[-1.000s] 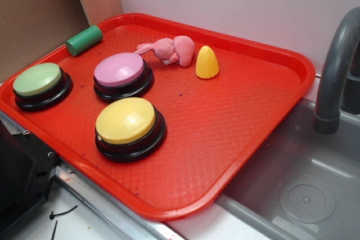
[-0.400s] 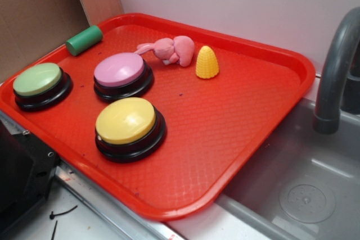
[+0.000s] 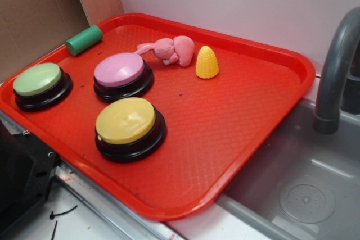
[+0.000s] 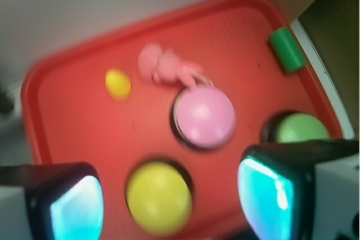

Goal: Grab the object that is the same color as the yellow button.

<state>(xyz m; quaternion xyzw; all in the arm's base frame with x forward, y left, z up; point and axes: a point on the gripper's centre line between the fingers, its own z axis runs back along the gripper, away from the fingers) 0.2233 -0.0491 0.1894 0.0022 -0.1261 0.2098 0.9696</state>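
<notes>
So there's a red tray [image 3: 247, 116] sitting next to a grey sink [image 3: 298, 189], and everything lives on it. The little yellow corn cob [image 3: 207, 63] stands upright toward the back of the tray, just beside the pink plush bunny [image 3: 171, 49], though I can't tell if they actually touch. The yellow button [image 3: 127, 122] is at the front, well apart from the corn, with the pink button [image 3: 119, 71] behind it and the green button [image 3: 38, 81] off to the left. A green cylinder [image 3: 84, 40] lies on its side in the far left corner.

The wrist view is pretty blurry (motion smear all over), but the gripper [image 4: 169, 200] is up above the tray with its two fingers [image 4: 76, 206] spread wide and nothing between them. From up there the corn cob shows as a small yellow blob [image 4: 118, 84] near the bunny, far from the fingers, while the yellow button sits right between the two pads at the bottom edge.
</notes>
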